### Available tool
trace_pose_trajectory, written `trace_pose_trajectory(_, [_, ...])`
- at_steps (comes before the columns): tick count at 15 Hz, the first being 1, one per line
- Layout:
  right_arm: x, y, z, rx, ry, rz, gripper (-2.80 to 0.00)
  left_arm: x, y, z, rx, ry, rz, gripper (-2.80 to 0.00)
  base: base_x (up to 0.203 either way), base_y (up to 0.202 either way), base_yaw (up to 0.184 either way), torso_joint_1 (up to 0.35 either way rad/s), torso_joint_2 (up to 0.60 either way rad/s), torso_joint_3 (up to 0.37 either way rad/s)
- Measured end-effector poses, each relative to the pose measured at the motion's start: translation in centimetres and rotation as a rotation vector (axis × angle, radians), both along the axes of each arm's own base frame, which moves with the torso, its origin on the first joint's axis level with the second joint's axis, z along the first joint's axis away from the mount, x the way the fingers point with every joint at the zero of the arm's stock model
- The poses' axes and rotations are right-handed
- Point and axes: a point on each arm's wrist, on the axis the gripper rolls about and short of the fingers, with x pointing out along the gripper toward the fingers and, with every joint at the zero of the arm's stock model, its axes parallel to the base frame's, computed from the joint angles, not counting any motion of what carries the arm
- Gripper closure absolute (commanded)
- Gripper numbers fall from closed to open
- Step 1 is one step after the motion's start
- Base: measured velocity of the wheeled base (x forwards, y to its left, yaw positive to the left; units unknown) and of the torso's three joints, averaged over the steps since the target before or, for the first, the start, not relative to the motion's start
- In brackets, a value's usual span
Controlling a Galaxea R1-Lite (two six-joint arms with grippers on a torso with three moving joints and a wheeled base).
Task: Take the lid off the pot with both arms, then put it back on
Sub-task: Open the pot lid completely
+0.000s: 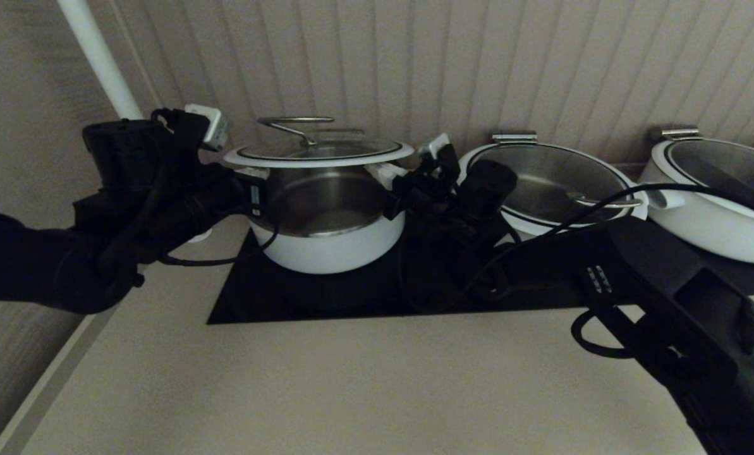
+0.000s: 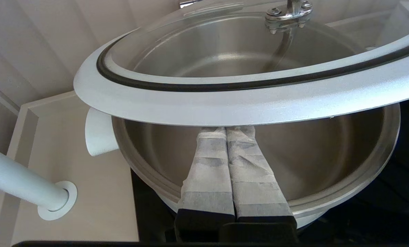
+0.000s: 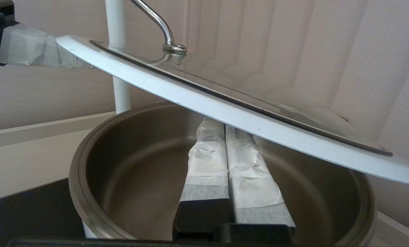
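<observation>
Along the counter's back edge we hold the lid clear above the pot, left claw and right claw clenched flat beneath its rim; replacing it remains.

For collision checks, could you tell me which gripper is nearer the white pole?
Left. The left gripper is under the lid, on the side of the pot facing the white pole; the right gripper is under the lid opposite, across the pot.

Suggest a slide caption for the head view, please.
Both grippers, left and right, prop the lid above the open pot.
</observation>
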Motion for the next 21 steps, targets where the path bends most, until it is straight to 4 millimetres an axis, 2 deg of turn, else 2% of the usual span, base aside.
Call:
trace_pose_trajectory(9, [-0.09, -0.05, 0.29, 0.004, -0.006, 0.0, 0.0, 0.42, -0.1, 0.59, -0.006, -0.022, 0.001, 0.0, 0.0, 0.0, 0.0, 0.0, 0.0, 0.0])
trace_pose_trajectory(21, [-0.49, -0.27, -0.06, -0.012, 0.015, -0.001, 0.0, 0.66, -0.16, 0.36, -0.005, -0.016, 0.001, 0.0, 0.0, 0.0, 0.0, 0.0, 0.0, 0.0])
